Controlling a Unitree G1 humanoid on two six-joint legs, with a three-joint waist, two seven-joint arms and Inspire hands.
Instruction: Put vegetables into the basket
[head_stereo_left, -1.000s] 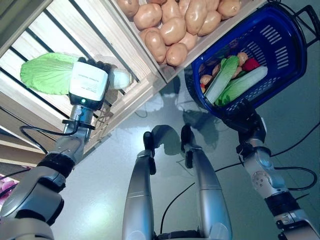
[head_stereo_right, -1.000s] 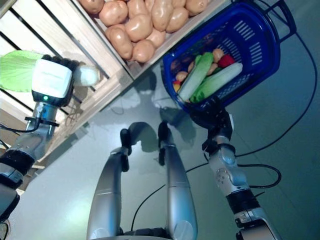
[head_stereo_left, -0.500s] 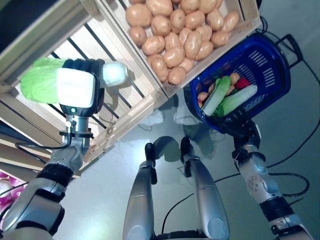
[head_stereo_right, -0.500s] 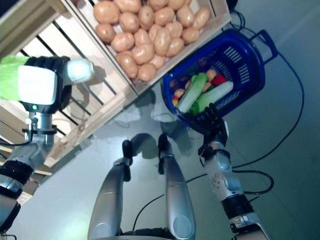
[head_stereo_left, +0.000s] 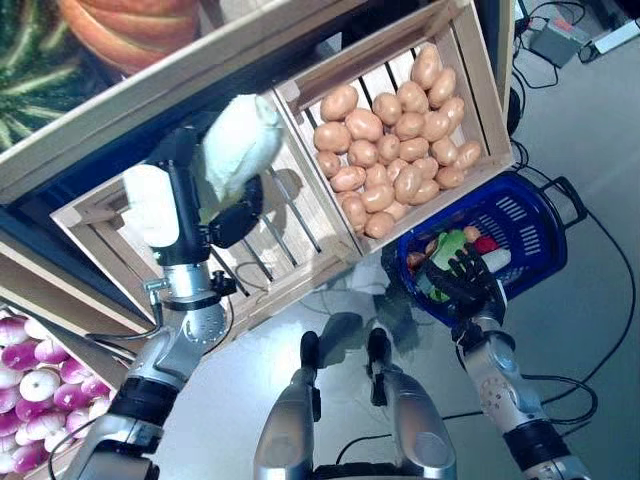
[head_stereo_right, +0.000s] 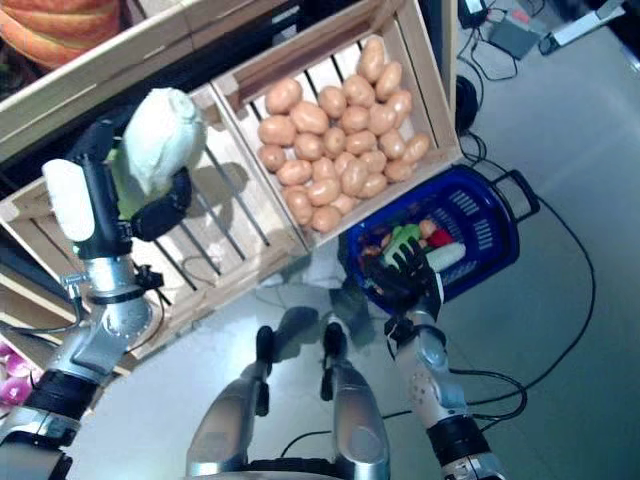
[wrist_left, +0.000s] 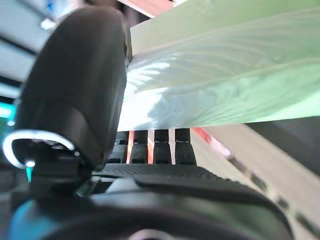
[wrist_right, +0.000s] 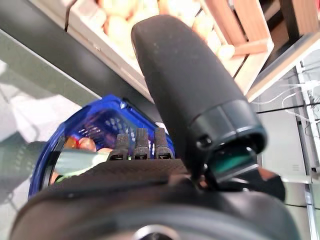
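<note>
Slatted crate (head_stereo_left: 290, 255) open, clear. Potato crate (head_stereo_left: 470, 60) partly filled. Basket (head_stereo_left: 540, 215) mouth partly blocked by right hand (head_stereo_left: 465, 280).

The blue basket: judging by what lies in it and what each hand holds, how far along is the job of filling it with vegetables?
Done: the blue basket already holds several vegetables. In hand: the left hand is shut on a pale green cabbage, held up in front of the slatted crate, well away from the basket, which the right hand is open over. Left: carrying the cabbage across and dropping it in.
</note>
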